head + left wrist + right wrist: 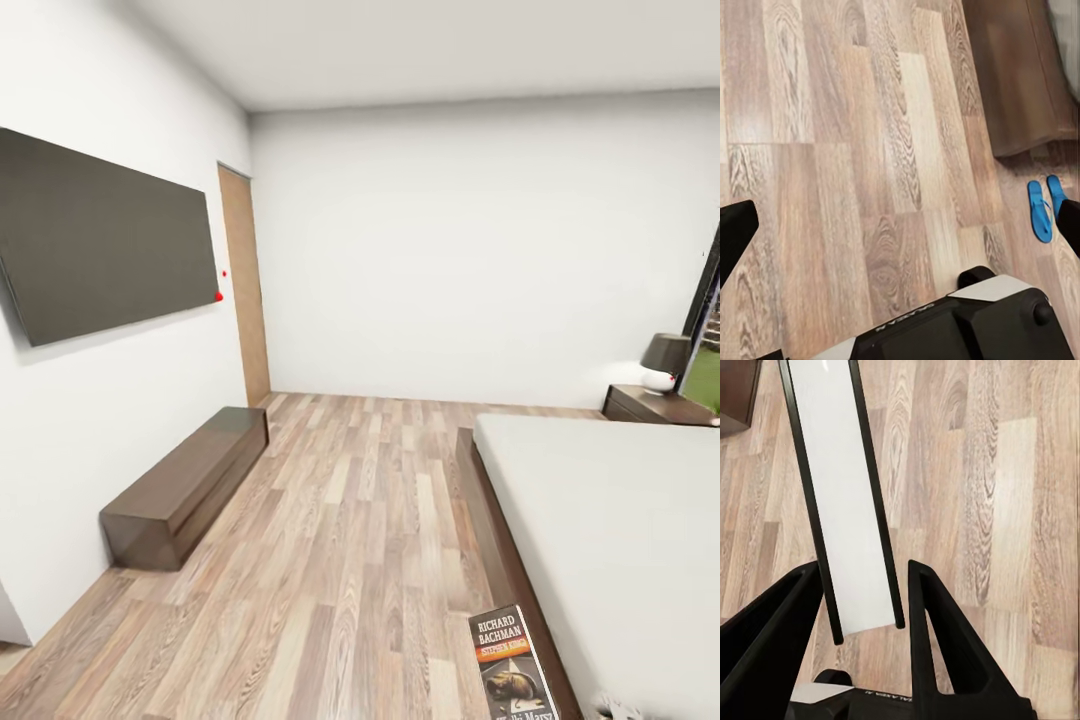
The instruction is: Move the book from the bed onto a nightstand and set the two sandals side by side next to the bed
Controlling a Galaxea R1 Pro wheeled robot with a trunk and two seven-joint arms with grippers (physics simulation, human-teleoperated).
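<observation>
The right gripper (866,607) has its jaws clamped on the book (844,502), whose white page edge runs up between the two black fingers (934,637), dark covers on either side, over the plank floor (1005,510). In the head view the same book (512,665) stands at the near edge, cover showing "Richard Bachman" and an orange band, just beside the bed's (610,530) wooden frame. It looks thick and stiff; a hardcover will hardly flex, but glossy covers could slip, so a hold across the covers near one end, as here, seems sound, though the long free end may swing in travel. The left gripper (900,232) has its jaws wide apart and empty above the floor, with the two sandals (1045,206) lying close together near the bed's dark corner; flat, thin and probably limp, they would best be pinched at an edge. The nightstand (655,405) sits far right, carrying a lamp (665,362) on its surface.
</observation>
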